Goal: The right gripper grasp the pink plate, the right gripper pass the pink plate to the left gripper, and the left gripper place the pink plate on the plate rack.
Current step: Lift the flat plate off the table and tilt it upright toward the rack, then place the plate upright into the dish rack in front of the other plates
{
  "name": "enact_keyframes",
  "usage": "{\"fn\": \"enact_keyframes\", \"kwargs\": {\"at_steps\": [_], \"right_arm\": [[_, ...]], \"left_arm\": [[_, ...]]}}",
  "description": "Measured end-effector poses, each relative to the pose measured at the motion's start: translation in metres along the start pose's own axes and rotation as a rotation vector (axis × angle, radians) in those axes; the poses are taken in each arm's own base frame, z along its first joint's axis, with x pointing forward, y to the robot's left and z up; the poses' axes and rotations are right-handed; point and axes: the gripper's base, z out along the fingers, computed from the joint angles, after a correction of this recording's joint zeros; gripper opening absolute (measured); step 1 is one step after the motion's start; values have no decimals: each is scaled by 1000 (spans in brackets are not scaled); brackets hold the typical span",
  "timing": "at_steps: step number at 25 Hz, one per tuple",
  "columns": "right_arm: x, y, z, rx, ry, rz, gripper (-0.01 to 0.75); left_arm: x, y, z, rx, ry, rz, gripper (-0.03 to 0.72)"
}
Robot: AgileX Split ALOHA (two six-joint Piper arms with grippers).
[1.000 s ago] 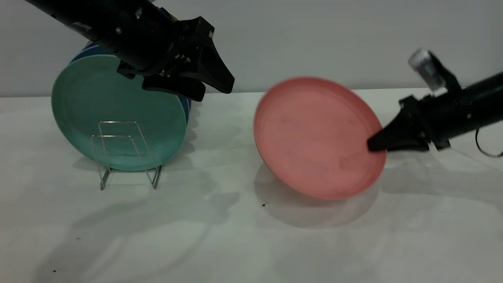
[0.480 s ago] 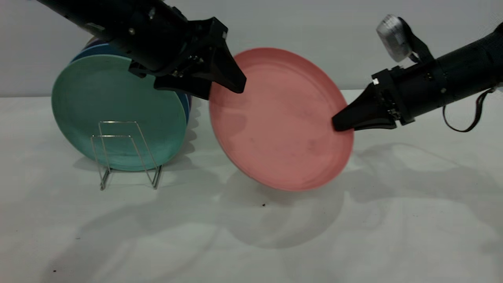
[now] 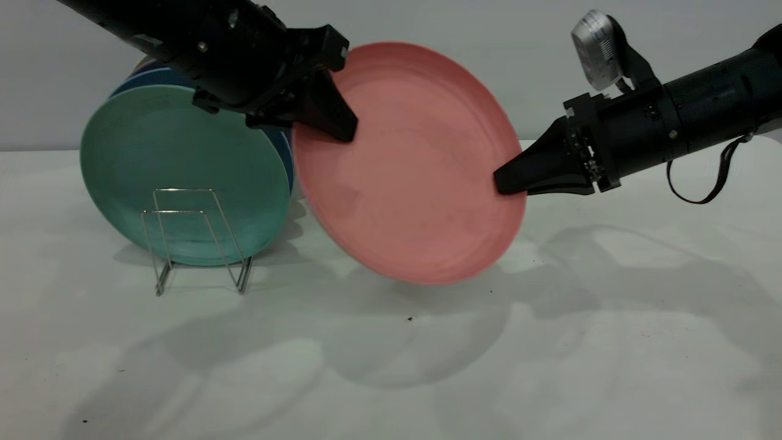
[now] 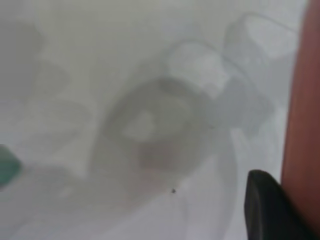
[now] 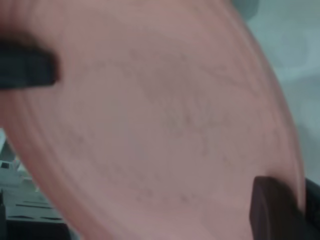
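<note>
The pink plate [image 3: 409, 162] has been lifted and carried left, clamped at its three-o'clock rim by the right gripper [image 3: 507, 182]. The left gripper [image 3: 342, 125], parted, now straddles its ten-o'clock edge: handover imminent.

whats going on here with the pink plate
The right gripper holds the pink plate by its edge, lifted off the table and tilted. The left gripper is at the plate's opposite upper edge, one finger across its face, taking it over. The rack stands at the left with a teal plate behind it.
</note>
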Motion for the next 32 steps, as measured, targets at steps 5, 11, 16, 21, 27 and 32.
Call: {"fn": "enact_keyframes", "kwargs": {"at_steps": [5,11,16,21,27,32], "right_arm": [[-8,11,-5,-25,-21,3,209],[-41,45,-54,-6,-129,-76,477],[-67,95,-120,31,-234,-148,514],[-65,167,-176,175,-172,-291,472],[-33,241,-202,349,-40,-326,392],[12,278,-212,405,-32,-308,351]], "left_arm": [[2,-3,0,31,21,46,93],[2,-4,0,34,23,88,93],[-5,-2,-12,15,-20,232,93],[-24,11,-71,-68,-123,443,93],[-30,28,-143,-243,-133,792,93],[-24,34,-172,-362,-9,1165,93]]}}
